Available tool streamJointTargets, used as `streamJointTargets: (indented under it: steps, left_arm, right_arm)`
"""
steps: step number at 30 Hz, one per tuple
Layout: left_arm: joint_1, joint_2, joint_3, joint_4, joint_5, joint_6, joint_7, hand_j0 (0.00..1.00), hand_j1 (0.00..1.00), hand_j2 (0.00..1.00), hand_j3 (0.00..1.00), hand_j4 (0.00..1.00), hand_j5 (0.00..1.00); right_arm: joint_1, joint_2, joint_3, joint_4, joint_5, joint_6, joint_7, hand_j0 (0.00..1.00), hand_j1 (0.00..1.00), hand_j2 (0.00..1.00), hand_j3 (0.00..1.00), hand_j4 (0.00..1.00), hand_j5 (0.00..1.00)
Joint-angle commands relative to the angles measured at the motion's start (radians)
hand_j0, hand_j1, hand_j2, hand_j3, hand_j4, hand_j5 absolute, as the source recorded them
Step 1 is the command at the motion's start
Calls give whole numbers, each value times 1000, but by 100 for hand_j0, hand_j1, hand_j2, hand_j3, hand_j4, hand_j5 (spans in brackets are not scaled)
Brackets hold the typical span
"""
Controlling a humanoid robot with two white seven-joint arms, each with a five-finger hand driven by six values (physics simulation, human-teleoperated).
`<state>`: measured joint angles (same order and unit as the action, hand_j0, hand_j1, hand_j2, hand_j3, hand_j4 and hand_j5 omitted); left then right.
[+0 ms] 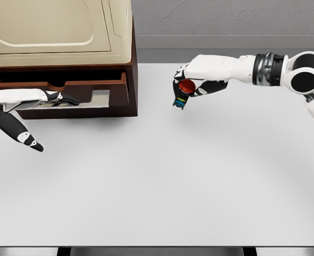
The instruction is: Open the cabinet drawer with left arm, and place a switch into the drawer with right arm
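Nearest, bare white table (162,186), left hand (23,114) at the left edge with fingers loosely spread and its fingertips in the pulled-out drawer (101,88), right hand (197,80) farther right closed around a red-capped switch (183,90) above the tabletop, brown cabinet (133,64) behind.

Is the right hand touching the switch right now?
Touching. The head view shows the right hand with its fingers wrapped around the red-topped switch, holding it above the table, to the right of the cabinet.
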<state>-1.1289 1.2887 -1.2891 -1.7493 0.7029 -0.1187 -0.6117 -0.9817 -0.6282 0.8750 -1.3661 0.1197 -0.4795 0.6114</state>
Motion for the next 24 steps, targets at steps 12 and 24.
streamJointTargets:
  steps: [12, 24]
  left_arm:
    - [11, 24, -6, -12, -16, 1, 1, 100, 100, 100, 100, 100, 100]
    - [12, 35, -3, -15, 6, 1, 1, 100, 100, 100, 100, 100, 100]
  right_arm:
    - [-37, 71, 15, 87, -6, 4, -1, 43, 43, 43, 43, 43, 43]
    - [-49, 74, 15, 87, -6, 5, -1, 43, 43, 43, 43, 43, 43]
